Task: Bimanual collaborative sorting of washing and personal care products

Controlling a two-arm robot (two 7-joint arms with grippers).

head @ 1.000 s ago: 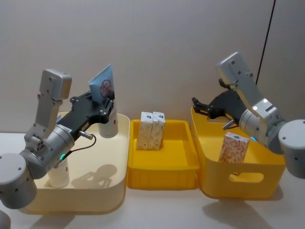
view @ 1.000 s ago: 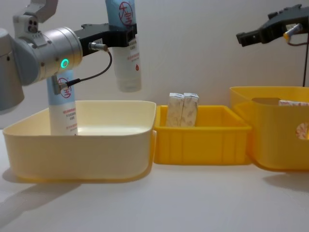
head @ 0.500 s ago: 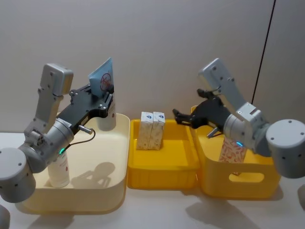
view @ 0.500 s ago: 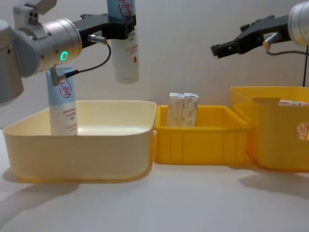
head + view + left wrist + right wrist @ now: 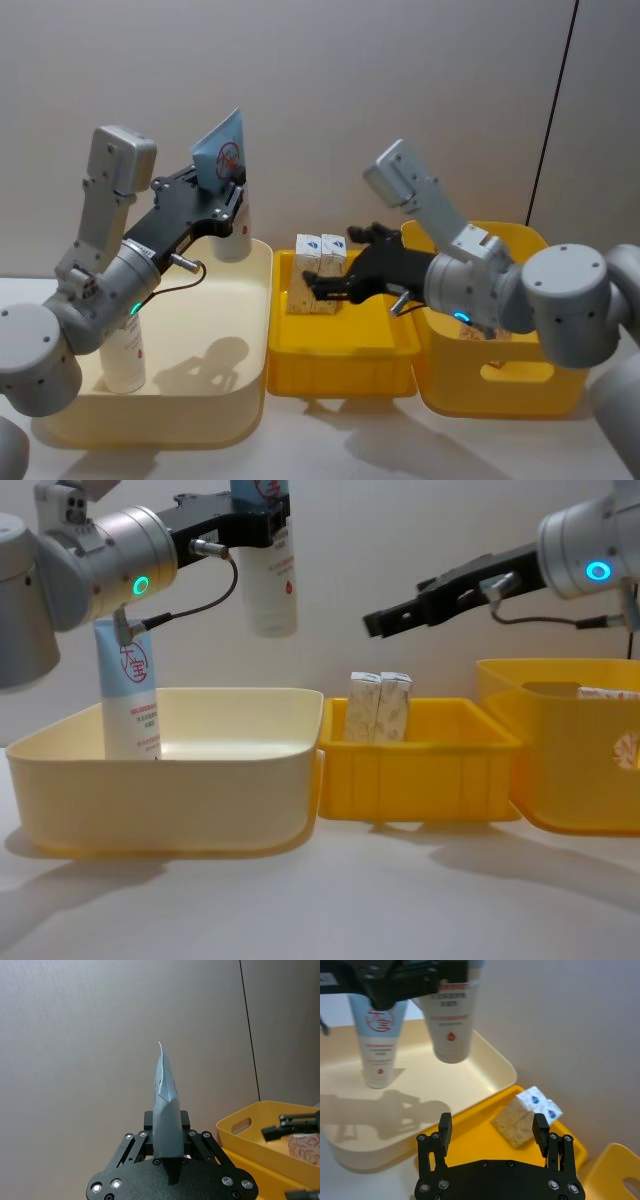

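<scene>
My left gripper point(image 5: 226, 196) is shut on a light-blue-and-white squeeze tube point(image 5: 271, 580), held cap down above the back of the cream bin point(image 5: 160, 780). Its flat crimped end point(image 5: 165, 1110) sticks up between the fingers. A second tube point(image 5: 123, 352) stands cap down in the same bin, also seen as the standing tube point(image 5: 379, 1035). Two small cream cartons point(image 5: 320, 270) stand side by side in the middle yellow tray point(image 5: 340, 362). My right gripper point(image 5: 492, 1130) hovers open above these cartons point(image 5: 530, 1114), apart from them, with nothing between its fingers.
A deep yellow bin point(image 5: 570, 760) with a handle slot stands at the right and holds another printed carton point(image 5: 606, 693). The three containers sit close together in a row. Bare table lies in front of them, and a plain wall stands behind.
My right arm has swung left from over the right bin to above the middle tray's cartons. My left gripper has raised the tube a little.
</scene>
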